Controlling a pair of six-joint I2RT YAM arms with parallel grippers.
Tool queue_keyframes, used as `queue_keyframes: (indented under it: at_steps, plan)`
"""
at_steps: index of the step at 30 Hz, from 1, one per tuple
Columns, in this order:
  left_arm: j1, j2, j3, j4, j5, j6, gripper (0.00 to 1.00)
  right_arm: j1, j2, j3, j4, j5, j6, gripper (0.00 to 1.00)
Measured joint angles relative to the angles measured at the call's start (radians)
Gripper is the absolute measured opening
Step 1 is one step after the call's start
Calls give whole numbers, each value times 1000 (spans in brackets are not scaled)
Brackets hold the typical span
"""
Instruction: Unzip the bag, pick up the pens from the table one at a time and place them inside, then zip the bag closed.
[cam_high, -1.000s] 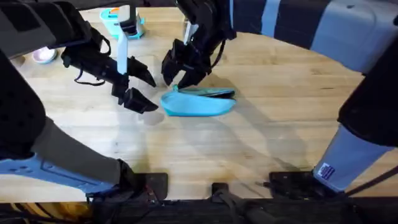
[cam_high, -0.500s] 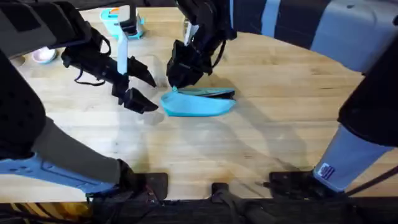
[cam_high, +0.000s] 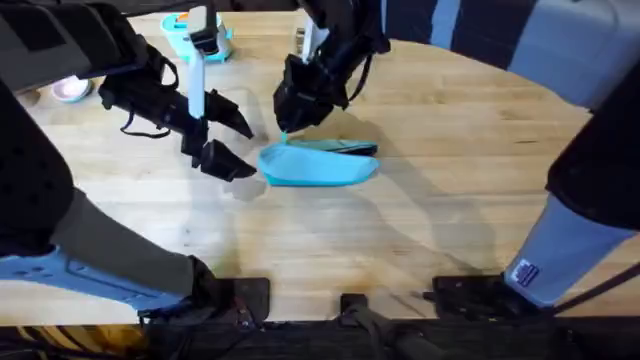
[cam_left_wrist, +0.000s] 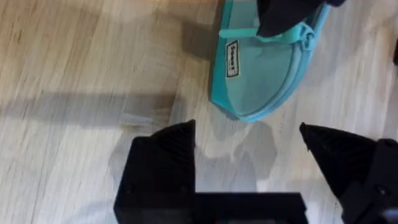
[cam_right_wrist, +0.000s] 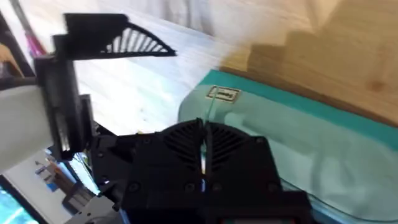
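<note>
The light blue bag (cam_high: 320, 166) lies mid-table, with a dark slit along its far edge. Its labelled end shows in the left wrist view as bag (cam_left_wrist: 261, 81) and in the right wrist view as bag (cam_right_wrist: 298, 149). My right gripper (cam_high: 288, 128) reaches across to the bag's left end and is shut on the small teal pull tab (cam_high: 283, 141). The same right gripper (cam_right_wrist: 203, 146) has its fingers pressed together over the pouch. My left gripper (cam_high: 243, 150) hovers open just left of the bag, holding nothing. Seen from its own wrist, the left gripper (cam_left_wrist: 249, 140) sits just short of the bag's end. The pens are out of view.
A teal toy toaster (cam_high: 195, 38) with an orange top stands at the back left. A small pale bowl (cam_high: 70, 90) sits near the left edge. Bare wooden table (cam_high: 460, 200) stretches right of and in front of the bag.
The right gripper went from open to shut at the bag's left end, then drew slightly up and away. The left arm held still.
</note>
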Motion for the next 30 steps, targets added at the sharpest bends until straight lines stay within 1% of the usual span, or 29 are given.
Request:
queue_keyframes:
  at_steps: [8,13,17,23,27,30]
  plan:
    - [0,0,-1,-1,74,0,993,1,-4,31,-38,0,-35,32]
    - [0,0,-10,1,98,0,993,1,-4,31,-45,0,-42,32]
    - [0,0,-47,20,111,2,993,1,-9,31,-45,0,-43,32]
    - [0,0,-131,33,181,53,993,0,-14,32,-45,0,-50,32]
    - [0,0,-138,48,235,79,993,-2,-14,31,-45,0,-58,32]
    - [-1,0,-138,57,258,88,993,-9,-14,31,-45,0,-61,32]
